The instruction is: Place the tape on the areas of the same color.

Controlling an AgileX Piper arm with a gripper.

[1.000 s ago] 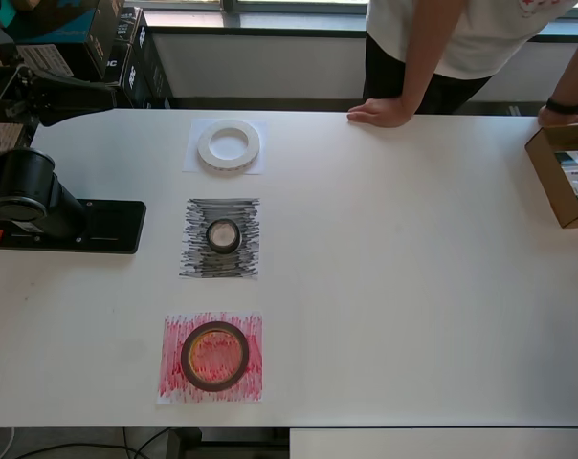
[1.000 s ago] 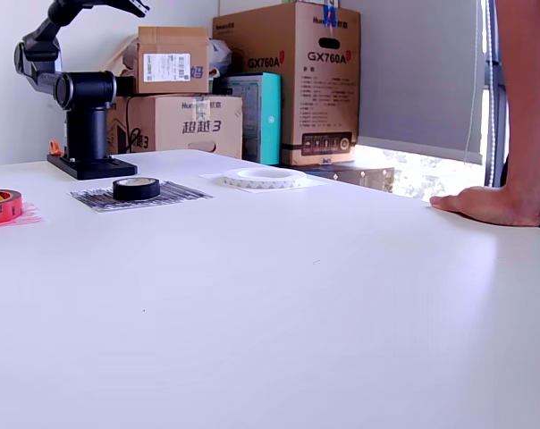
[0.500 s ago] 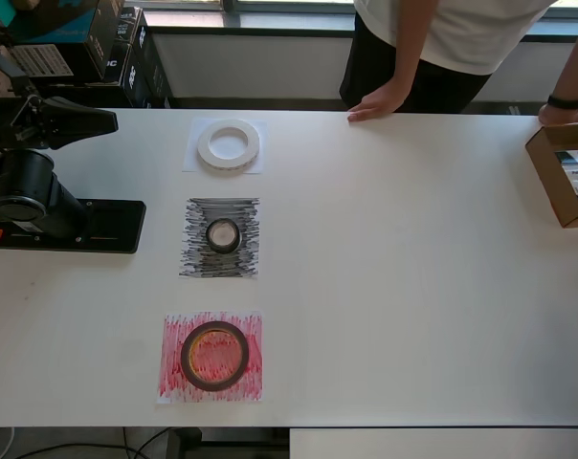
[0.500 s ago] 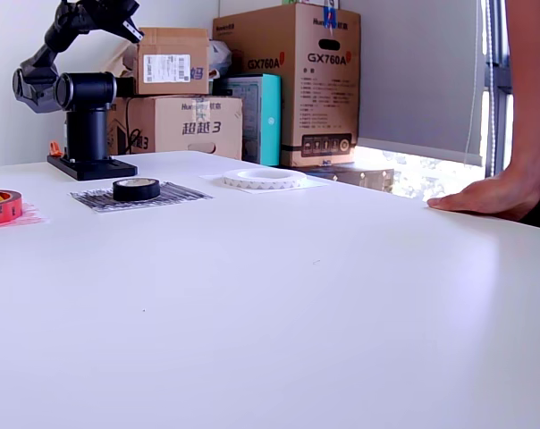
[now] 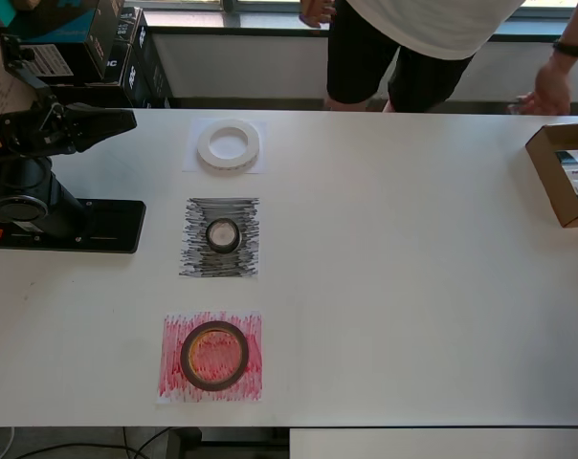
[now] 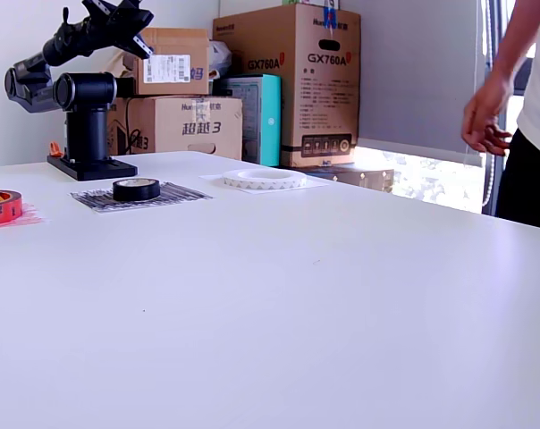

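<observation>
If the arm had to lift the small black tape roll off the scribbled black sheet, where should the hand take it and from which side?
Probably from straight above. The black tape roll lies flat on the black sheet with its hole facing up and bare sheet all around it. Its low wall, seen in the exterior view, suits fingers closing across the outer rim, or one inside the hole and one outside.

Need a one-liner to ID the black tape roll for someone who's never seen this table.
In the overhead view, three paper sheets run in a column down the white table beside the arm's base. The black roll sits on the middle one, the black-scribbled sheet. It is the smallest roll, between the white ring and the dark-red roll.
</observation>
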